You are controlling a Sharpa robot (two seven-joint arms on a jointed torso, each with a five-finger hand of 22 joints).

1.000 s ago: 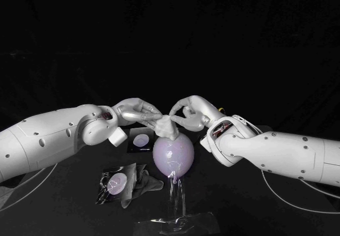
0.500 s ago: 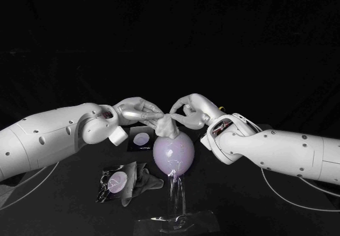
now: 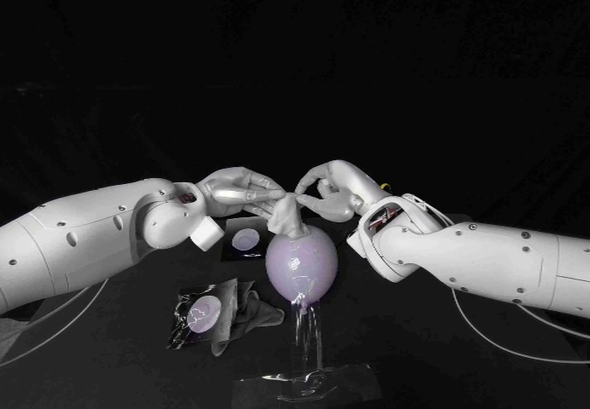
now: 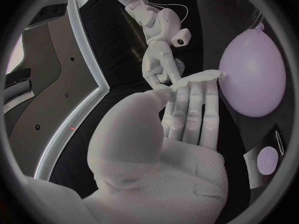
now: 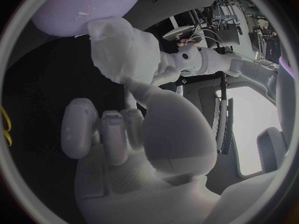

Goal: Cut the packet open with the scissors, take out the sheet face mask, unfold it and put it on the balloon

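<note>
A pale lilac balloon stands upright on a clear stand at the middle of the table. Just above its top hangs the white sheet mask, still bunched. My left hand pinches the mask's left edge and my right hand pinches its right side. In the left wrist view the mask's edge lies between the fingertips of my left hand, beside the balloon. The right wrist view has the crumpled mask at the fingertips of my right hand, under the balloon.
The cut-open packet lies crumpled on the table to the front left of the balloon. A small dark card with a pale oval lies behind it, under my left wrist. Something yellow shows behind my right hand.
My left hand has risen a little above the balloon, while my right hand has stayed still. The mask between them has drawn into a narrower wad. The balloon and the packet have stayed put.
</note>
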